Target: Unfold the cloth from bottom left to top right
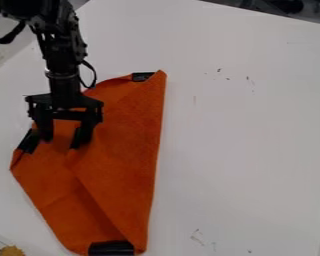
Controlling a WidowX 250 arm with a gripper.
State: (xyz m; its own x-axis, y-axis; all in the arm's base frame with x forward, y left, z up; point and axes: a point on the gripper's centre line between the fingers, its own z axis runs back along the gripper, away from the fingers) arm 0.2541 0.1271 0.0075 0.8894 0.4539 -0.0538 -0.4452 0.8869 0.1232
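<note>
The gripper [63, 140] hangs over the left part of the orange cloth [126, 145], left of the view's middle. Its two fingers stand apart, open. The cloth lies folded, with a long straight edge on its right side. Its upper layer forms a flap whose corner points left, close beneath the right finger. A crease slants from there down to the bottom edge. Black patches mark the cloth at its top [142, 76], left corner [29, 142] and bottom [111, 248]. Whether the fingertips touch the cloth, I cannot tell.
The white table [243, 125] extends to the right of the cloth, with small dark marks on its surface. A yellowish object [12, 251] sits at the bottom left corner. Dark items lie beyond the table's edge at the top right.
</note>
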